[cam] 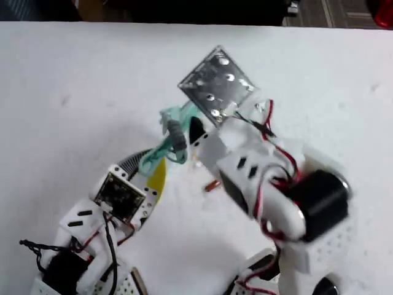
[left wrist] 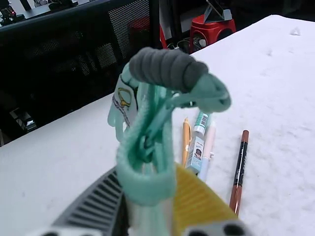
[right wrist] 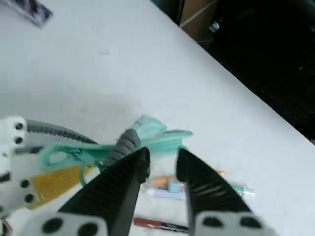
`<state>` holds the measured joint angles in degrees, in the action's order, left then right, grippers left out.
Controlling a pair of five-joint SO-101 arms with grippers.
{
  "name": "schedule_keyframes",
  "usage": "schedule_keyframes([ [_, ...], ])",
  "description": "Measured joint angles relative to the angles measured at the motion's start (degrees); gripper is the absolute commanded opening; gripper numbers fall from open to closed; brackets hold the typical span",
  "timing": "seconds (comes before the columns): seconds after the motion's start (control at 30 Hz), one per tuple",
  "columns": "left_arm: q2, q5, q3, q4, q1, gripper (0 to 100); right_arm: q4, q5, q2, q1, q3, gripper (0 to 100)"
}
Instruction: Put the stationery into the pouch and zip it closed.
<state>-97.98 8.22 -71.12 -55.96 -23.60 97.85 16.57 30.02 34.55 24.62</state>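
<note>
A mint-green pouch (cam: pixel 164 149) with a grey rolled piece (left wrist: pixel 165 69) at its top hangs upright off the table. My left gripper (left wrist: pixel 147 196) is shut on the pouch's (left wrist: pixel 147 147) lower part, between its grey and yellow fingers. My right gripper (right wrist: pixel 163 162) hovers just above the pouch (right wrist: pixel 160 133), its black fingers slightly apart with nothing between them. On the table beside the pouch lie a brown pencil (left wrist: pixel 238 169), an orange pen (left wrist: pixel 186 142), a teal-capped tube (left wrist: pixel 198 145) and a white pen (left wrist: pixel 207 147). The pencil (cam: pixel 212 185) shows beneath the right arm.
The white table (cam: pixel 73 92) has free room to the left and far side, and its far edge (cam: pixel 123 22) meets a dark room. A square camera board (cam: pixel 218 83) on the right arm stands over the middle. A small packet (right wrist: pixel 29 7) lies far off.
</note>
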Motion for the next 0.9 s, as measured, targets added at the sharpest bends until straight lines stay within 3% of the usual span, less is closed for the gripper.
schedule_keyframes([
  [0.1,0.0,0.0,0.0,0.0,0.0,2,-0.1,-7.7,-0.9,5.4,1.1,25.3],
  [0.23,0.0,0.0,0.0,0.0,0.0,2,0.0,-9.9,-6.9,9.0,1.0,23.3],
  [0.33,0.0,0.0,0.0,0.0,0.0,2,0.1,-10.0,-10.1,9.3,1.0,20.9],
  [0.5,0.0,0.0,0.0,0.0,0.0,2,0.1,-8.6,-11.2,9.5,-0.7,3.8],
  [0.6,0.0,0.0,0.0,0.0,0.0,2,0.1,-4.3,-10.7,9.5,-4.4,4.3],
  [0.9,0.0,0.0,0.0,0.0,-0.1,2,0.0,-3.1,-7.3,5.8,-9.6,1.7],
])
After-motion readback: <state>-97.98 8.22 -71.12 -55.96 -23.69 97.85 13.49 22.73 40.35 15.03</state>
